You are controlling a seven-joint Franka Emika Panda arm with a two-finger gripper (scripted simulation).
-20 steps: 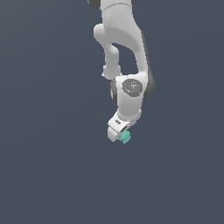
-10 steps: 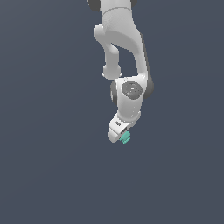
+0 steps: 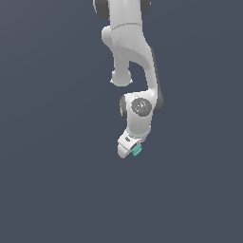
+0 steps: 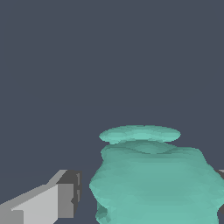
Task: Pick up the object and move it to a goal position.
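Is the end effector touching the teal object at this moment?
Cannot tell. In the wrist view a dark strip separates one finger from the teal object, and the other finger is barely in frame. In the exterior view the end effector overlaps the object.

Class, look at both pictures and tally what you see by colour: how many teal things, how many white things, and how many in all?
Teal: 1, the lumpy blob
White: 1, the robot arm with its gripper
Total: 2

You have open dark ground on every side of the gripper [image 3: 133, 151], with only the teal object [image 3: 137, 150] sitting right at its fingers [image 4: 52, 201] and the arm [image 3: 135, 61] itself rising above.
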